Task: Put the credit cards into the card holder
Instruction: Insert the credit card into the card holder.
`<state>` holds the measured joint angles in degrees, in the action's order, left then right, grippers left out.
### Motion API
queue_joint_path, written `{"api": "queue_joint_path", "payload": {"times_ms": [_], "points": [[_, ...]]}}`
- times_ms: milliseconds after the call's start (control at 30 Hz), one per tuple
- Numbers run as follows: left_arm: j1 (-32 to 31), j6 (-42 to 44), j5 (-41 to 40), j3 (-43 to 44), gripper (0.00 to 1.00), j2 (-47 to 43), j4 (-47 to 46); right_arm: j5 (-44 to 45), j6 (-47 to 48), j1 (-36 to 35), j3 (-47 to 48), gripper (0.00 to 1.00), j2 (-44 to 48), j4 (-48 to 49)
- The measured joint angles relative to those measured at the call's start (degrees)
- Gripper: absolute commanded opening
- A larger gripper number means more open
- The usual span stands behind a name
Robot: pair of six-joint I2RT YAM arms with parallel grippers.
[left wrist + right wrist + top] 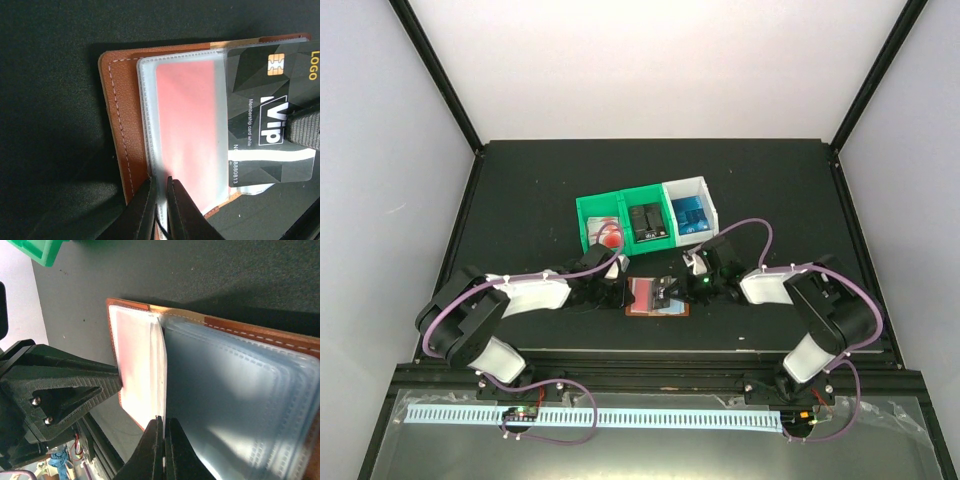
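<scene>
The card holder [642, 310] lies open on the black table, brown leather [117, 115] with clear pockets [240, 390]. A red card [185, 125] sits inside the pocket on top. My left gripper [161, 189] is shut on that pocket's near edge. My right gripper [163, 424] is shut on a black VIP card [260, 85], which lies partly over the pocket's right side. That card shows edge-on in the right wrist view [161, 370]. In the top view both grippers, left [620, 292] and right [672, 292], meet over the wallet.
Behind the wallet stand a green bin [588, 215] with a red-and-white card [610, 234] and black cards [648, 222], and a white bin [706, 195] with blue cards [692, 212]. The left gripper's body [55, 390] sits close beside the wallet.
</scene>
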<state>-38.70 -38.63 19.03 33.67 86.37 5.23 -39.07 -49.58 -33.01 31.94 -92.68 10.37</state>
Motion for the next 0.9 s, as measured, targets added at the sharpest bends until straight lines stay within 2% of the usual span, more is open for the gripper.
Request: {"api": "queue_joint_path", "payload": {"times_ms": [900], "points": [[-1.6, -1.3, -1.9, -0.5, 0.22, -0.5, -1.7, -0.9, -5.0, -3.1, 0.8, 0.01, -5.6, 7.1]]}}
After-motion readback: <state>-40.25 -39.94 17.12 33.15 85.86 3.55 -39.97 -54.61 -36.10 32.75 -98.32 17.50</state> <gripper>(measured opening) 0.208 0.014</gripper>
